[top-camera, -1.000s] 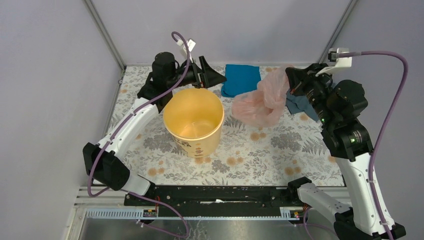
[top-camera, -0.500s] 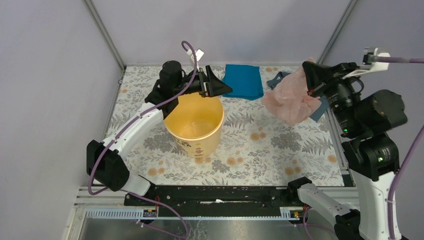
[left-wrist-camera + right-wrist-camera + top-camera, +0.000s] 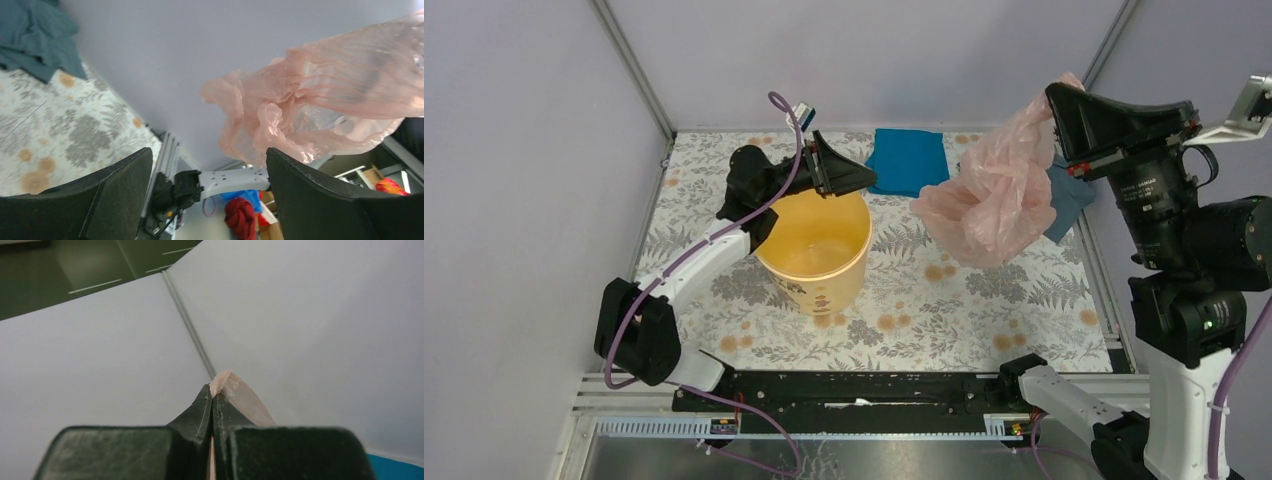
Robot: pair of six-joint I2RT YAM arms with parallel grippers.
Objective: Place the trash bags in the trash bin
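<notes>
From above, the counter (image 3: pixel 984 300) has a cover with grey leaves and orange flowers. Plain pale purple walls (image 3: pixel 874 60) stand round it, with a metal post (image 3: pixel 630 65) in each back corner. The yellow trash bin (image 3: pixel 814 245) stands upright on the counter, right under the left tool (image 3: pixel 856 178), which hangs over the bin's far rim. The right tool (image 3: pixel 1056 95) is high up, well apart from the bin and off to its right. The wrinkly pink trash bag (image 3: pixel 989 195) hangs down from the right tool. A bright blue cloth (image 3: pixel 909 160) lies flat just past the left tool, and a grey-blue cloth (image 3: pixel 1064 200) peeks out behind the bag. The left wrist view shows what the top view does not. The left tool's two fingers (image 3: pixel 115 195) are wide apart with nothing between them. The bag floats in the air out in front of them, with the wall behind it and the counter off to one side. The right wrist view shows the right tool's fingers (image 3: pixel 197 420) pressed together. A thin bit of the pink bag is pinched between them and pokes out at the tips. Behind them are the wall and a post.
</notes>
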